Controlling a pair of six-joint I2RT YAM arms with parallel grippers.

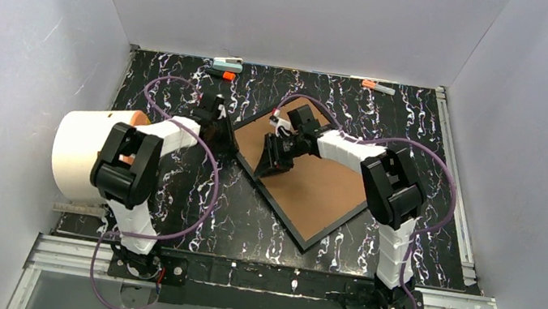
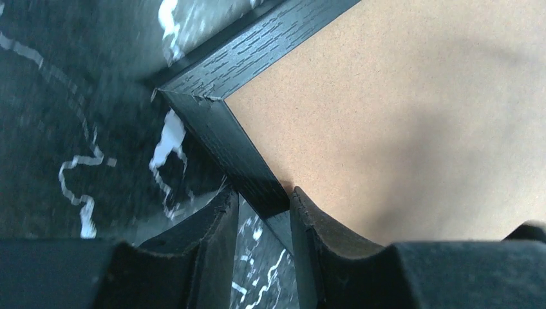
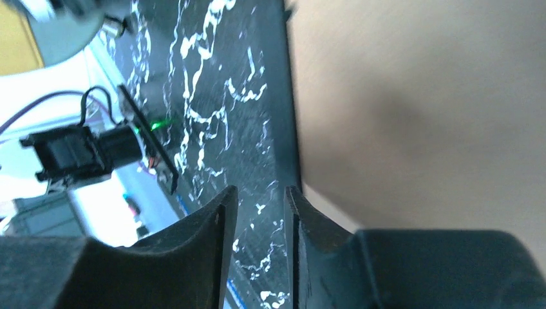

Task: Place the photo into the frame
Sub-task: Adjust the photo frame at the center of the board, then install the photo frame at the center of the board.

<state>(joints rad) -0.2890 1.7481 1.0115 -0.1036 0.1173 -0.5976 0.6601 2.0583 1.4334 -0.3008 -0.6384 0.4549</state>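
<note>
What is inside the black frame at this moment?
A plain brown backing board fills the frame. Whatever lies under the board, the photo included, is covered and cannot be seen.

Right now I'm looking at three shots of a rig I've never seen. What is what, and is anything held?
These are two small robot arms, the left arm and the right arm, bolted at the near edge of a table. The wide picture comes from a fixed camera above and behind them. The other two come from a camera on each wrist, looking along that arm's own fingers.

On the black marbled table lies the frame, filled by a brown backing board. A white roll sits at the left.

The left fingers pinch the frame's black rail near a corner. The right fingers stand apart beside the frame's edge, holding nothing. The photo shows in no view.
</note>
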